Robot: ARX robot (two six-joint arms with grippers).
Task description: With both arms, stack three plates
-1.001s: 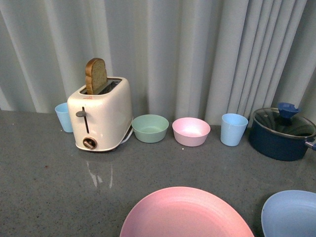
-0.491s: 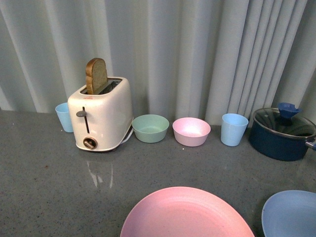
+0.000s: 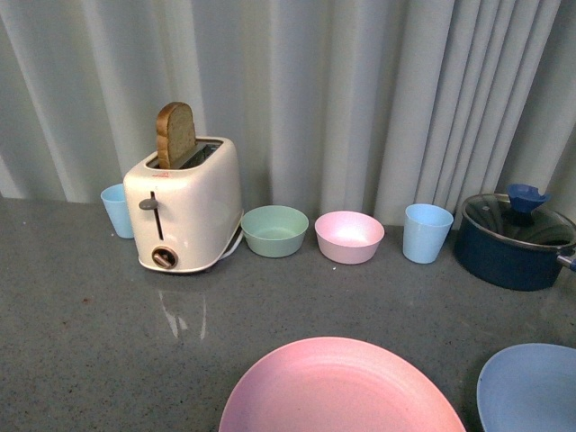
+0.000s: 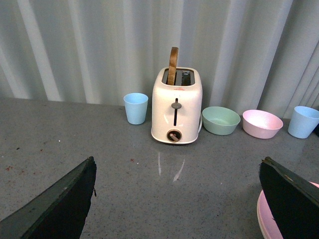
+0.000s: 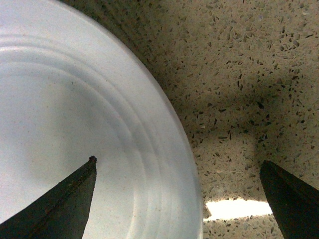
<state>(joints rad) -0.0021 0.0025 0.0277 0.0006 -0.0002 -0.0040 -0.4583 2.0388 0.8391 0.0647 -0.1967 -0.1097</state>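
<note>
Right wrist view puts the right gripper (image 5: 177, 162), jaws apart, over the rim of the blue plate (image 5: 65, 114) lying beside the pink plate (image 3: 342, 389), so the first pick seems in hand: lower, then pinch the rim; left gripper (image 4: 175, 160) hangs apart, empty.

Soft even light, sharp focus; the light blue plate (image 5: 75, 99) shadows the counter (image 5: 239, 55).
</note>
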